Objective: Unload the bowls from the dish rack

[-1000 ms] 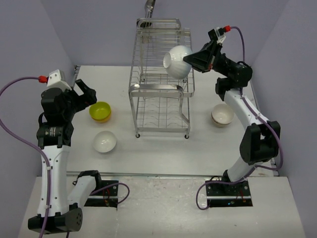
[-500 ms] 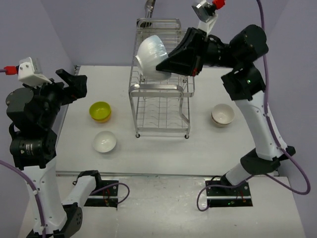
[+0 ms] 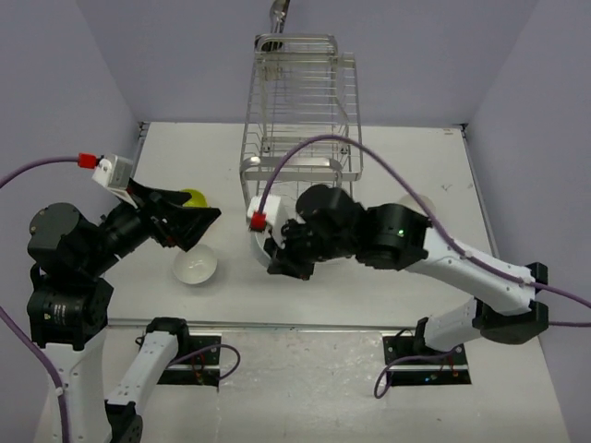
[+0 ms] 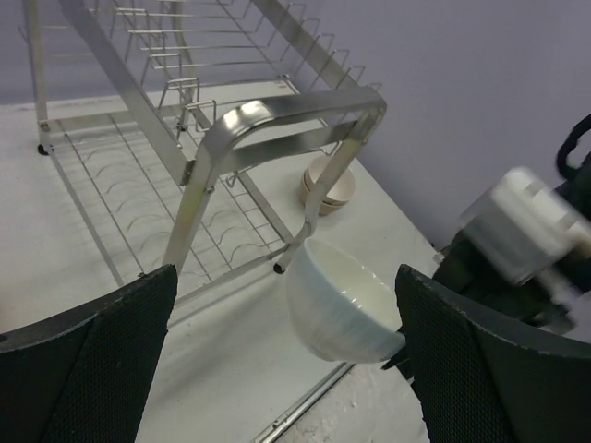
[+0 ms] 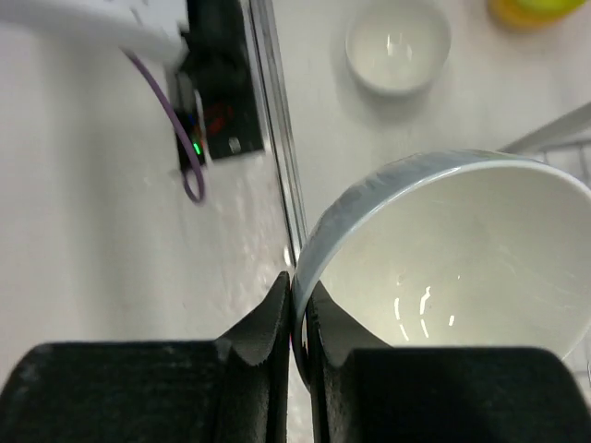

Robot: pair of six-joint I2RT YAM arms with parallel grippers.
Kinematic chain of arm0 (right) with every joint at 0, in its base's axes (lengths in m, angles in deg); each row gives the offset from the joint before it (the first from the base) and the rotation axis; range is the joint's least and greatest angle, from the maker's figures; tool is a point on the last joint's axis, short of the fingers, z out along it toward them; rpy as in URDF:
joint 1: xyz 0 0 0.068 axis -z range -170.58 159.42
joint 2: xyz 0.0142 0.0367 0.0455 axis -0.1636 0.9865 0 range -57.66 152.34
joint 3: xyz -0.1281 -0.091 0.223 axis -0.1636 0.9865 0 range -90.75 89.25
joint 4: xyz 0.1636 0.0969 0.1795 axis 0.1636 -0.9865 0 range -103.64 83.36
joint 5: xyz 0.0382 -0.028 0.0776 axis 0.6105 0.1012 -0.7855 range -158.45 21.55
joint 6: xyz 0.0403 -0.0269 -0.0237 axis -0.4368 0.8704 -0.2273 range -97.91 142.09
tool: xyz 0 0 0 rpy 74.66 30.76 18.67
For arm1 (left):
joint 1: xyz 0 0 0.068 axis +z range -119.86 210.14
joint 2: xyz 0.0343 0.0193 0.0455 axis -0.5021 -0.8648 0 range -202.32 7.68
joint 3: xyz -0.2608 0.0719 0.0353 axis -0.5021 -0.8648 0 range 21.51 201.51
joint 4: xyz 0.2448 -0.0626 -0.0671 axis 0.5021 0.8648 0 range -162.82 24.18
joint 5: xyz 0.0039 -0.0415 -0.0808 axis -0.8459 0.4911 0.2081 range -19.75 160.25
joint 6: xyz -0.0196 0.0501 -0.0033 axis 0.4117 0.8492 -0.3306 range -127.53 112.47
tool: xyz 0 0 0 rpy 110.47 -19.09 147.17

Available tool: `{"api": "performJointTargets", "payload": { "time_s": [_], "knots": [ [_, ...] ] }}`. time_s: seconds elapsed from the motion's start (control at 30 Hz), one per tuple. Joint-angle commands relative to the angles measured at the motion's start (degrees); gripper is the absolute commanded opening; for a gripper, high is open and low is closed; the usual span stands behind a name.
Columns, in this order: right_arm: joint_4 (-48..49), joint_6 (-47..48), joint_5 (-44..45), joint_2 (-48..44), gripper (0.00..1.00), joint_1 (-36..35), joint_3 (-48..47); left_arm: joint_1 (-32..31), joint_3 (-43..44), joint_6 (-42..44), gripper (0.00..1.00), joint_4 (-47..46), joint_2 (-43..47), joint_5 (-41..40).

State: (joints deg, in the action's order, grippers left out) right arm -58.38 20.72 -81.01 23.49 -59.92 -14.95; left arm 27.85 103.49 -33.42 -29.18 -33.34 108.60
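Standing at the far middle of the tabletop (image 3: 416, 157), the dish rack (image 3: 300, 101) is the biggest thing here: two tiers of thin, shiny chrome wire under a broad, bent metal band. No bowl shows in it.

The right arm reaches low across the rack's front, towards the near edge. The right gripper (image 5: 297, 300) is pinched on the rim of a white bowl (image 4: 342, 309), one finger inside and one outside. The bowl hangs tilted in the air, close to the rack's front leg and close to the near edge.

The left gripper (image 3: 205, 223) is spread wide and holds nothing, hovering over the left side of the table.

The step in hand looks like setting this bowl down. The glaze is slick and the grip is thin, so it is best to level the bowl first. Then carry it in from the near edge, clear of the rack's leg, and seat its base flat before letting go.

Three more round, glossy items sit on the table:
- a cream stack (image 4: 325, 183) towards the right edge
- a white bowl on the table (image 3: 195, 265) towards the near left corner
- a yellow-green bowl (image 3: 192, 196) just beyond it
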Motion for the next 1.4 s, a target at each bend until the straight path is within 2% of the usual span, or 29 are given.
{"api": "performJointTargets", "payload": {
  "time_s": [0.0, 0.17, 0.33, 0.47, 0.6, 0.73, 0.9, 1.0, 1.03, 1.07, 1.1, 1.13, 1.23, 1.37],
  "knots": [
    [-4.1, 8.0, 18.7, -1.7, 0.0, -7.8, 6.2, -2.9, -1.9, 1.2, 1.0, 0.9, 2.0, 1.7],
    [-3.6, 7.8, 31.4, 0.7, 0.0, -14.3, 9.5, -3.5, -15.8, -5.1, 1.0, 0.0, 3.3, 2.7],
    [-6.1, 9.6, 29.0, 6.7, 0.0, -14.7, 6.0, -4.0, -22.2, -7.1, 1.0, 0.7, 5.2, 2.5],
    [-8.4, 10.8, 30.0, 12.0, 0.0, -14.9, 0.0, -4.4, -23.8, -8.1, 1.0, -0.4, 5.7, 5.2],
    [-10.3, 11.9, 31.1, 15.7, 0.0, -15.0, -5.4, -4.7, -24.5, -7.5, 0.99, -0.4, 5.9, 3.7],
    [-13.0, 12.4, 33.8, 21.1, 0.0, -15.2, -12.7, -4.7, -24.0, -5.2, 0.93, 4.4, 5.9, -6.3],
    [-15.7, 13.4, 36.9, 26.9, 0.0, -15.3, -21.7, -4.7, -24.2, -3.5, 0.85, 6.5, 5.6, -9.7],
    [-15.8, 13.8, 38.0, 29.4, 0.0, -15.3, -24.7, -4.7, -24.1, -2.2, 0.71, 7.5, 5.3, -12.2],
    [-15.8, 13.8, 39.3, 29.9, 0.0, -15.4, -25.3, -4.7, -24.0, -1.4, 0.57, 8.2, 5.2, -14.1],
    [-15.8, 14.0, 40.1, 31.0, 0.0, -15.4, -26.6, -4.7, -24.0, -1.0, 0.52, 8.5, 5.0, -15.0],
    [-15.8, 14.4, 40.8, 31.7, 0.0, -15.5, -27.3, -4.7, -24.1, -0.7, 0.42, 9.1, 4.8, -16.1],
    [-15.7, 14.6, 42.6, 32.2, 0.0, -15.5, -27.9, -4.7, -24.2, 0.1, 0.39, 9.2, 4.4, -17.9],
    [-13.0, 16.7, 46.0, 33.7, 0.0, -15.3, -27.7, -4.7, -25.5, 1.3, 0.39, 9.1, 2.7, -19.9],
    [-12.2, 17.3, 46.5, 35.8, 0.0, -15.4, -29.6, -4.7, -27.1, 2.4, 0.4, 8.7, 1.1, -22.3]
  ]
}}
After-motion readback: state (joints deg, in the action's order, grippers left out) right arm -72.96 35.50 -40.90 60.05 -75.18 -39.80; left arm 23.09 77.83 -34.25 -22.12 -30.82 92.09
